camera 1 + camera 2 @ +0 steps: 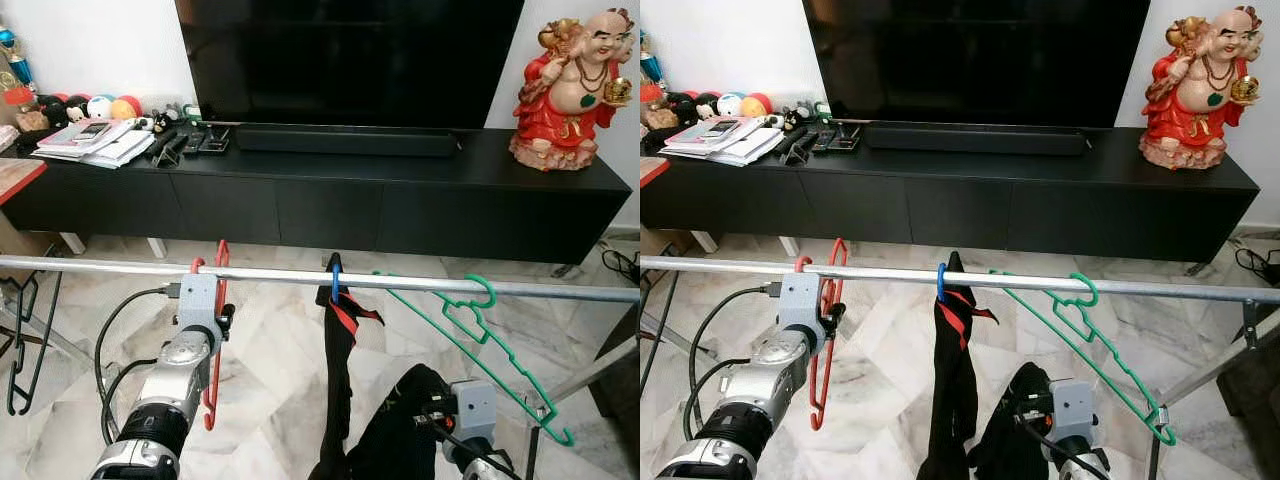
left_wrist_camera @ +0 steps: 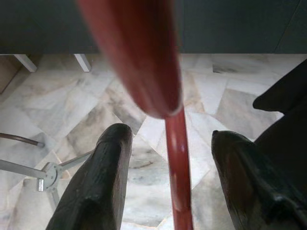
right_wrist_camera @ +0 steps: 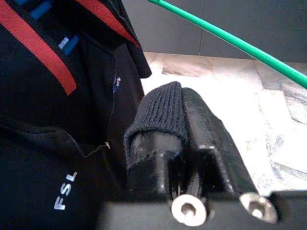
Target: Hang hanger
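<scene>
A red hanger [image 1: 213, 372] hangs by its hook on the silver rail [image 1: 90, 264]. My left gripper [image 2: 171, 135] is open just under the rail, one finger [image 2: 103, 177] on each side of the hanger's red bar [image 2: 178, 172] without squeezing it. A black garment with red trim [image 1: 338, 370] hangs from a blue hook [image 1: 335, 276] at mid rail. To its right a green hanger [image 1: 480, 330] hangs tilted. My right gripper [image 3: 180, 103] is shut and held low beside the black garment [image 3: 53, 143], one finger wearing a knit sleeve.
Behind the rail stands a long black TV console [image 1: 330, 195] with a TV [image 1: 350, 55], a soundbar [image 1: 345, 140], papers [image 1: 95, 140] and a red statue [image 1: 570, 85]. A black hanger [image 1: 20, 345] hangs at the rail's far left. The floor is marble tile [image 1: 270, 340].
</scene>
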